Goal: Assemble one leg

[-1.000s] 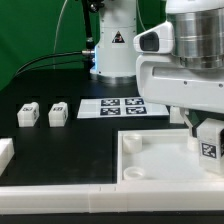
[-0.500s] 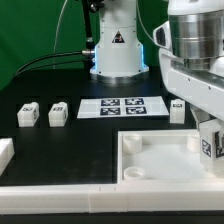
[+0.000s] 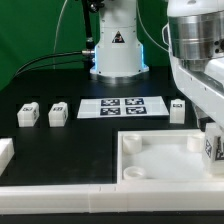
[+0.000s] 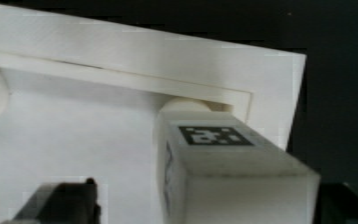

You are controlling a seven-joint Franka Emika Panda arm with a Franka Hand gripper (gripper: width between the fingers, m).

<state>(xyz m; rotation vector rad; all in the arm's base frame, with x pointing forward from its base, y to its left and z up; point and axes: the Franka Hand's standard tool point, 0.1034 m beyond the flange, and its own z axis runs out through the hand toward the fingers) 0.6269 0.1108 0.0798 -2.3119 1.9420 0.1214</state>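
**Operator:** State the arm pose.
**Technician:** The arm (image 3: 195, 60) reaches down at the exterior view's right. Its fingers (image 4: 64, 200) are open around the leg (image 3: 212, 146) over the white panel (image 3: 150, 165), close to the desk's (image 3: 60, 85) near edge.
**Operator:** Surface and room?
**Technician:** Black desk, green backdrop (image 3: 25, 30). The marker board (image 3: 122, 106) lies mid-desk, with a spare leg (image 3: 177, 110) just beside it.
**Operator:** Leg orientation?
**Technician:** Long axis about upright, with the tagged face toward the exterior camera.

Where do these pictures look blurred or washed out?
Exterior view: the near white robot arm is soft and glaring. Wrist view: the small white plastic leg block is blurred; the large white square panel is washed out.
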